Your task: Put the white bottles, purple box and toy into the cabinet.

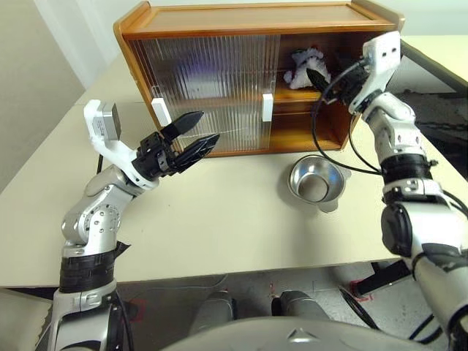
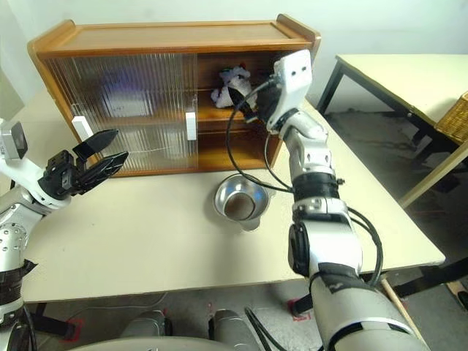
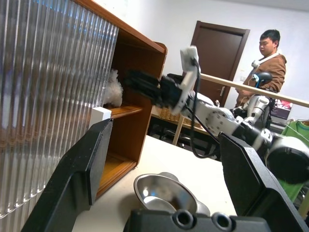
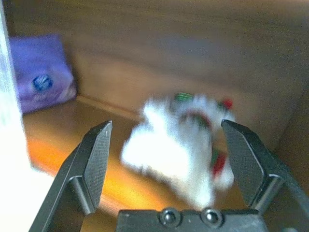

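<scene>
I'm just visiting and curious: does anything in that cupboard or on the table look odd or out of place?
The plush snowman lies tipped over on the cabinet's upper shelf rather than standing, with the open right tool just in front of it. A steel bowl sits on the table. Nothing looks spilled or damaged.

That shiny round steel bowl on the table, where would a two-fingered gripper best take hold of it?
Probably by the thin rim of the round steel bowl, coming from above, one finger inside and one outside. It sits upright with its mouth open, and its wide, smooth, curved body looks too slippery to span. The open right gripper, at the wooden cabinet, is on its side.
</scene>
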{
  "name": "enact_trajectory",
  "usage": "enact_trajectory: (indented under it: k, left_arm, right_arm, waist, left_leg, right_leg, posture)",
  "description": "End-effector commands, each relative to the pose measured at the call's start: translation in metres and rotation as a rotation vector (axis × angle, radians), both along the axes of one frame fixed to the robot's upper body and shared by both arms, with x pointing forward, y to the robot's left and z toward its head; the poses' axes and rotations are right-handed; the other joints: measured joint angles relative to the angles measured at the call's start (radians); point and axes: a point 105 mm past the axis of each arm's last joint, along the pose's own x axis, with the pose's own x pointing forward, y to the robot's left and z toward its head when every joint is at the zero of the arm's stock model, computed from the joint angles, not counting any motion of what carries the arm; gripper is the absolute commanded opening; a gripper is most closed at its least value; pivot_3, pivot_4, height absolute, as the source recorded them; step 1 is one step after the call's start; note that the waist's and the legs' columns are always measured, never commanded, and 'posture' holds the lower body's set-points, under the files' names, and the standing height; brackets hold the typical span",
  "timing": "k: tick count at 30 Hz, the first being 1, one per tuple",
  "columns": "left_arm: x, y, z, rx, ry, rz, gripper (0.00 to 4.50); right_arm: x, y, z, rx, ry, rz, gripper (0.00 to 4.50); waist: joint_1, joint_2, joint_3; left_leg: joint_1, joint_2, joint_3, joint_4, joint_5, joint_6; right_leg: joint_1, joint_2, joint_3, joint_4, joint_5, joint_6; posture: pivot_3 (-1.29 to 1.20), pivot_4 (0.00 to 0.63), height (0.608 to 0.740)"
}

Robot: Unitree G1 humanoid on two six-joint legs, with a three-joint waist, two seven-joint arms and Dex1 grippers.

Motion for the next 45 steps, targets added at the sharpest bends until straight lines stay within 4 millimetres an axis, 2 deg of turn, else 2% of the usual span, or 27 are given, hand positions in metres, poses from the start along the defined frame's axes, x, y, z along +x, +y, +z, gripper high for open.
enact_trajectory:
  k: [1,5,8,14,17,24,31,36,39,45]
  left_arm:
    - [0.002,0.001,0.0,0.008,-0.002,-0.003,4.5]
    - [0.002,0.002,0.0,0.01,-0.001,-0.005,4.5]
    - [0.002,0.002,0.0,0.01,0.0,-0.006,4.5]
    - [0.003,0.003,0.0,0.009,-0.001,-0.002,4.5]
    - [0.003,0.004,0.0,0.009,-0.003,0.002,4.5]
    - [0.002,0.005,-0.001,0.007,-0.001,0.008,4.5]
    - [0.0,0.005,-0.001,0.006,0.002,0.012,4.5]
    - [0.0,0.006,-0.001,0.008,0.004,0.014,4.5]
    - [0.001,0.006,-0.001,0.009,0.003,0.014,4.5]
    - [0.001,0.006,-0.001,0.012,0.003,0.014,4.5]
  right_arm:
    - [-0.016,-0.007,0.011,0.066,0.038,0.05,4.46]
    - [-0.03,-0.017,-0.002,0.107,0.164,0.078,4.46]
    - [-0.045,-0.024,-0.016,0.105,0.253,0.132,4.46]
    - [-0.066,-0.043,-0.038,0.195,0.412,0.183,4.46]
    - [-0.077,-0.061,-0.054,0.334,0.537,0.2,4.46]
    - [-0.105,-0.088,-0.08,0.688,0.805,0.239,4.46]
    - [-0.131,-0.101,-0.11,0.856,1.036,0.218,4.46]
    - [-0.15,-0.095,-0.127,0.91,1.18,0.246,4.46]
    - [-0.16,-0.083,-0.135,0.905,1.25,0.295,4.46]
    - [-0.168,-0.067,-0.143,0.915,1.299,0.362,4.46]
  waist:
    - [-0.002,0.0,0.0]
    - [-0.006,0.0,0.0]
    - [-0.006,-0.001,0.001]
    - [-0.007,-0.001,0.001]
    - [-0.007,-0.002,0.001]
    - [-0.002,-0.003,0.001]
    - [-0.002,-0.004,0.002]
    - [-0.001,-0.005,0.003]
    - [-0.002,-0.005,0.003]
    - [-0.001,-0.005,0.003]
  left_leg:
    - [0.0,0.0,0.0,0.0,0.0,0.0]
    - [0.004,0.0,0.0,0.002,0.001,0.0]
    - [0.007,0.0,0.0,0.003,0.002,0.0]
    - [0.013,-0.002,0.0,0.004,0.003,-0.001]
    - [0.013,-0.002,-0.001,0.004,0.003,-0.001]
    - [0.013,-0.002,-0.001,0.003,0.003,-0.001]
    - [0.013,-0.003,-0.002,0.003,0.002,-0.001]
    - [0.013,-0.003,-0.003,0.002,0.001,-0.003]
    - [0.011,-0.003,-0.003,0.001,0.001,-0.003]
    - [0.01,-0.004,-0.004,-0.002,0.001,-0.004]
  right_leg:
    - [0.0,0.0,0.0,0.0,0.0,0.0]
    - [0.005,0.001,0.001,0.0,-0.003,-0.004]
    - [0.009,0.001,0.001,0.0,-0.008,0.007]
    - [0.014,0.001,0.003,0.0,-0.008,0.009]
    - [0.015,0.002,0.003,0.0,-0.008,0.009]
    - [0.016,0.003,0.003,0.0,-0.01,0.01]
    - [0.016,0.003,0.004,0.0,-0.011,0.011]
    - [0.016,0.003,0.004,0.0,-0.012,0.012]
    - [0.014,0.003,0.004,0.0,-0.013,0.012]
    - [0.012,0.003,0.004,0.0,-0.016,0.013]
  posture:
    - [-0.01,0.004,0.74]
    - [-0.01,0.009,0.74]
    - [-0.01,0.008,0.74]
    - [-0.01,0.007,0.74]
    - [-0.01,0.007,0.74]
    - [0.0,0.015,0.74]
    - [0.0,0.022,0.74]
    - [0.0,0.024,0.74]
    - [0.0,0.024,0.74]
    - [0.0,0.024,0.74]
